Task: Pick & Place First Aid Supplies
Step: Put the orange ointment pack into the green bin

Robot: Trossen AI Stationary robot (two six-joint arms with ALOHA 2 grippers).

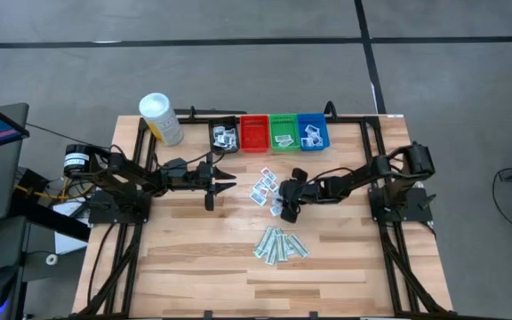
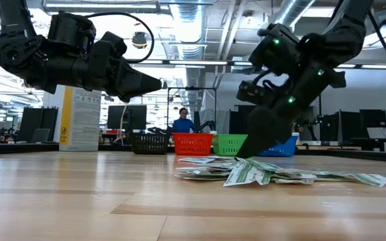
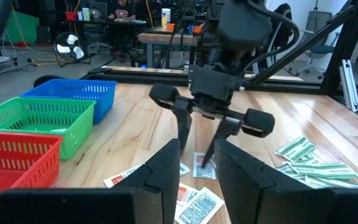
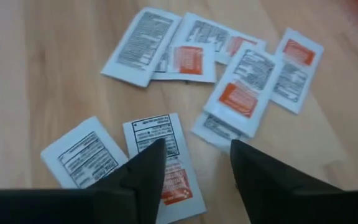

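right pincer point(image 3: 205, 152) tips down, fingers apart, empty, straddling white packet point(image 4: 164, 163) flat on table point(image 1: 194, 258), likely lining up pick | left pincer point(image 1: 225, 184) hovering, partly open, empty | green strips point(image 1: 281, 244) piled nearby

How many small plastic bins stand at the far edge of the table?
4, in one row: the black bin nearest the white canister, then the red bin, the green bin and the blue bin. None seems hidden.
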